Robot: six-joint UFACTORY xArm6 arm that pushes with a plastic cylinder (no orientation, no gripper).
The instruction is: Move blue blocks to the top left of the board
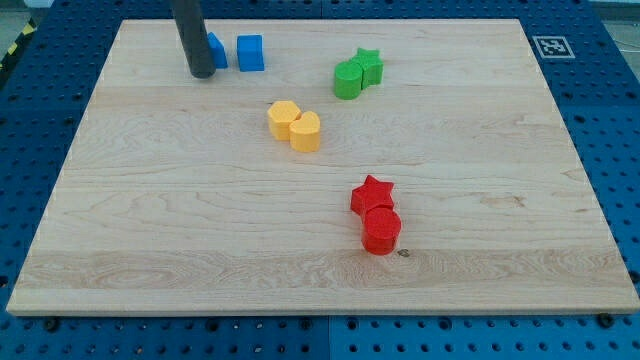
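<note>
**Blue blocks sitting far left, tip pressing at one of them**

You are looking at my tip [201, 73], the lower end of the dark rod that serves as end effector, resting on the table [150, 230] in the far-left part of the board. It has no jaws to part or close, so it is holding nothing; it is only standing against the left side of a blue block [216, 50], partly hiding it, and contact looks likely though you cannot confirm it. A blue cube [250, 52] is sitting just to the right of that one, a small gap apart.

Both blue pieces are lying near the far edge, left of centre, which suggests the task is nearly finished, but with the corner itself lying further left.

The green star [369, 66] and green cylinder [347, 81], the two yellow blocks [295, 125], and the red star [372, 193] with the red cylinder [381, 230] are staying well apart from the tip.
</note>
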